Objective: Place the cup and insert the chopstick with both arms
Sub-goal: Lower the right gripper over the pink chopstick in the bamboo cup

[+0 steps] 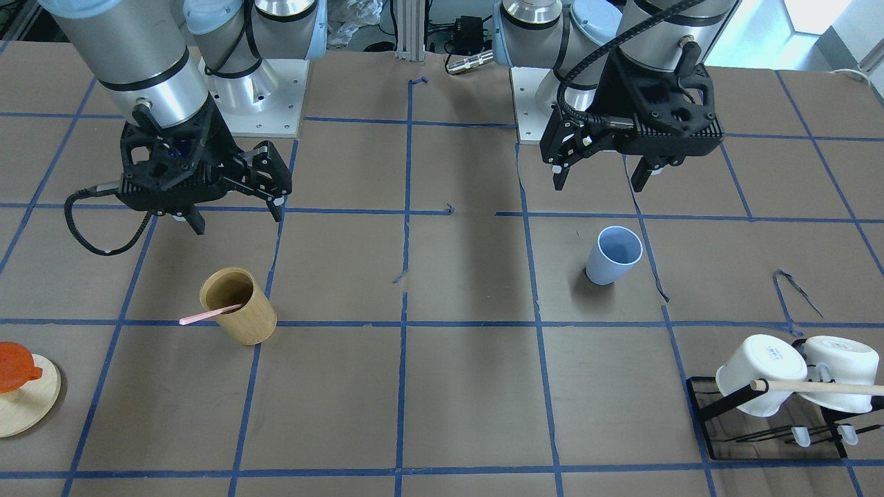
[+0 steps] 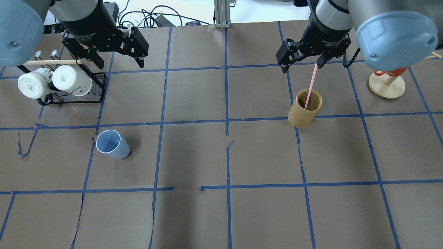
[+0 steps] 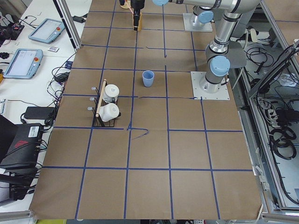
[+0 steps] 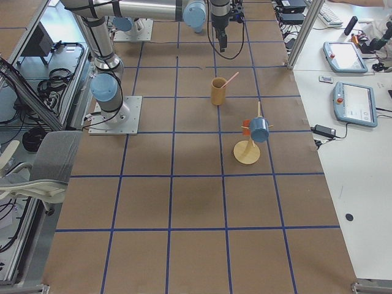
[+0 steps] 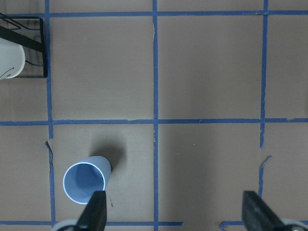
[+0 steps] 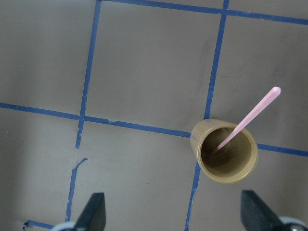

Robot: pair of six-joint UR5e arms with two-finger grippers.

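Observation:
The light blue cup [image 1: 611, 257] stands upright on the table, also in the overhead view [image 2: 111, 144] and the left wrist view [image 5: 85, 180]. My left gripper [image 1: 601, 181] hangs open and empty above and behind the cup, apart from it [image 2: 121, 65]. One pale pink chopstick [image 2: 310, 86] leans inside the tan wooden holder [image 2: 304, 110], its top sticking out [image 6: 250, 118]. My right gripper [image 2: 302, 68] is open and empty, above and behind the holder [image 1: 238, 221]. It touches neither holder nor chopstick.
A black mug rack [image 2: 69, 102] with two white mugs [image 1: 760, 373] and a beige rod stands on my far left. A round wooden stand [image 2: 386, 88] with an orange piece [image 1: 14, 366] stands on my far right. Blue tape lines grid the brown table.

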